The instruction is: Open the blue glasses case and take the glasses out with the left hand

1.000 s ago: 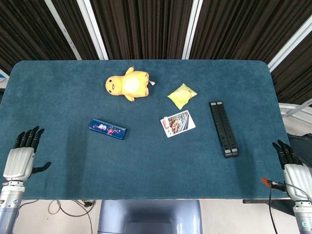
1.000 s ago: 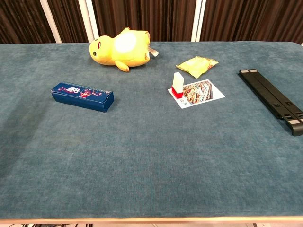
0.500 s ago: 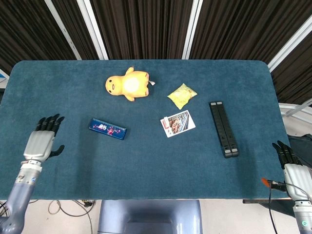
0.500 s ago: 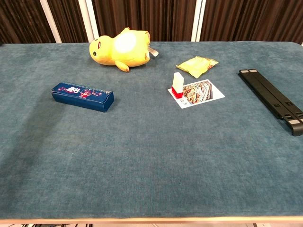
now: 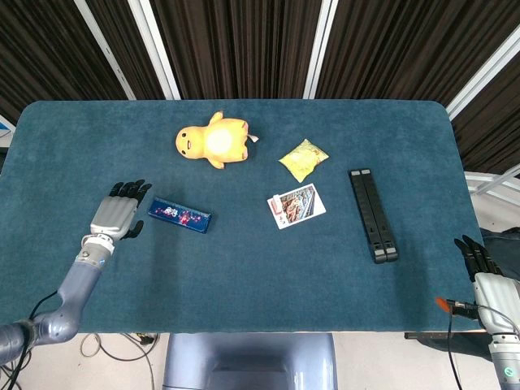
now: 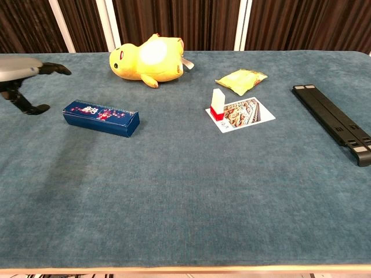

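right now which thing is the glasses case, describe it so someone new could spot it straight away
On the teal table, look at the left half, just below the yellow plush toy. The glasses case is the long, narrow dark-blue box with a small colourful print on its lid, closed, beside the left hand; no other item there is blue.

Head view looks steeply down from above the near edge over the whole table [image 5: 406, 138]; chest view sits low and closer, facing across it toward the curtain [image 6: 203, 23], both sharing the tabletop's middle.
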Motion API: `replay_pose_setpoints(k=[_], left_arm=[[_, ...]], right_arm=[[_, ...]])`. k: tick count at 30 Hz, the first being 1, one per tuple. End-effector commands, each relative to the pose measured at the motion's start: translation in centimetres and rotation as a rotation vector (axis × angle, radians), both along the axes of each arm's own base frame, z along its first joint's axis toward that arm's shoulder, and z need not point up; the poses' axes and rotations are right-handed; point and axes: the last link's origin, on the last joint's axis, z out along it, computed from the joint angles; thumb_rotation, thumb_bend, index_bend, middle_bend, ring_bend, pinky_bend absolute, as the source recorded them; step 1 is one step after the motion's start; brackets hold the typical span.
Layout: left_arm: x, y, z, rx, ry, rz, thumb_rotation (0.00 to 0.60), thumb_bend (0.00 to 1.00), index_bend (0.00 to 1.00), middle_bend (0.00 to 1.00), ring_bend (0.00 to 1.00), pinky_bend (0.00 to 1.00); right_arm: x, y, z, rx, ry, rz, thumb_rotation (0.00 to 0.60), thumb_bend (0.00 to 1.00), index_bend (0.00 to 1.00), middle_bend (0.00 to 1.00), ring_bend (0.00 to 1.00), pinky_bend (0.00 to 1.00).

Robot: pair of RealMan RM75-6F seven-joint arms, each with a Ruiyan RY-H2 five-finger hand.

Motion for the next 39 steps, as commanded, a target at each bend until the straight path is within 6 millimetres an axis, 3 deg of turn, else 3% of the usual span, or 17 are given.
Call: replay_pose_setpoints(k=[1,16,27,39], left_arm=[[0.4,0.7,-1.0,-0.038,0.016,0.009,0.600,0.45,0.00,0.05,0.00,0.01],[1.3,1.8,-3.4,-0.107,0.036,0.042,0.600,0.47,0.00,0.10,0.00,0.01],[1.0,1.2,-3.1,-0.118,0.032,0.066,0.600,0.47,0.00,0.19,0.00,0.01],[1.1,0.8,-2.8,-0.075,-0.016,0.069,0.600,0.40,0.00,0.13,0.00,0.01]], right_arm=[[0.0,0.0,0.0,0.001,-0.001,-0.002,0.600,0.13,0.00,0.00,0.00,0.20],[0.0,0.0,0.1,0.001,0.001,-0.007,0.600,0.14,0.00,0.00,0.00,0.20],[0.0,0.1,0.1,0.001,0.002,-0.006,0.600,0.14,0.00,0.00,0.00,0.20],[0.1,0.1,0.1,0.002,0.001,-0.007,0.600,0.14,0.00,0.00,0.00,0.20]])
